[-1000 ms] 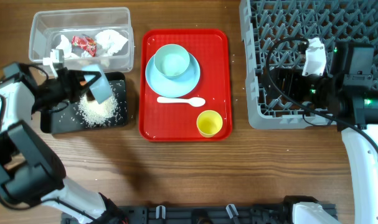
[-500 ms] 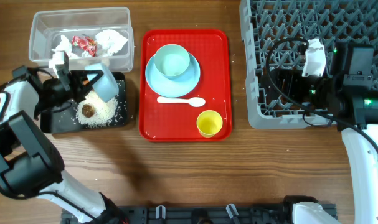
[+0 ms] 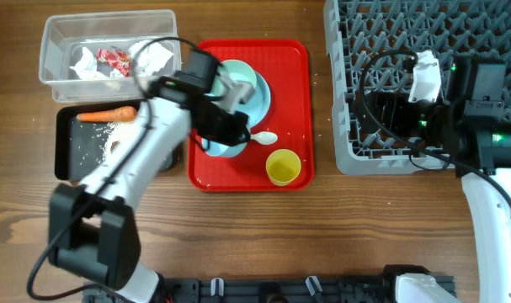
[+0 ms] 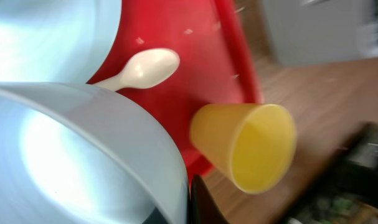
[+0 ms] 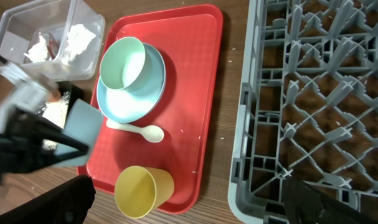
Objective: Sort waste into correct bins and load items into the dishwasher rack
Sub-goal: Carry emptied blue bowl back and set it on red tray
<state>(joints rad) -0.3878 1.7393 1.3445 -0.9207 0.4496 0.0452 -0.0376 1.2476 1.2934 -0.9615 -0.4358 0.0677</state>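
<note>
My left gripper (image 3: 224,135) is shut on a pale blue bowl (image 3: 227,150) and holds it over the red tray's left middle. The held bowl fills the left wrist view (image 4: 83,155) and shows in the right wrist view (image 5: 83,121). A second pale blue bowl (image 3: 238,82) sits on the pale blue plate (image 3: 206,108). The white spoon (image 3: 261,137) and yellow cup (image 3: 283,166) lie on the tray. The carrot (image 3: 108,114) and rice (image 3: 112,147) are in the black tray (image 3: 66,160). My right gripper (image 5: 185,196) is open over the grey rack's (image 3: 423,34) left edge.
The clear tub (image 3: 57,38) at the back left holds crumpled white napkins (image 3: 154,57) and a red wrapper (image 3: 114,57). The red tray (image 3: 293,101) lies between the bins and the rack. My left arm crosses the black tray's right end.
My left arm swung right from the black tray to the red tray, still holding the bowl. The carrot is now uncovered. The right arm has not moved.
</note>
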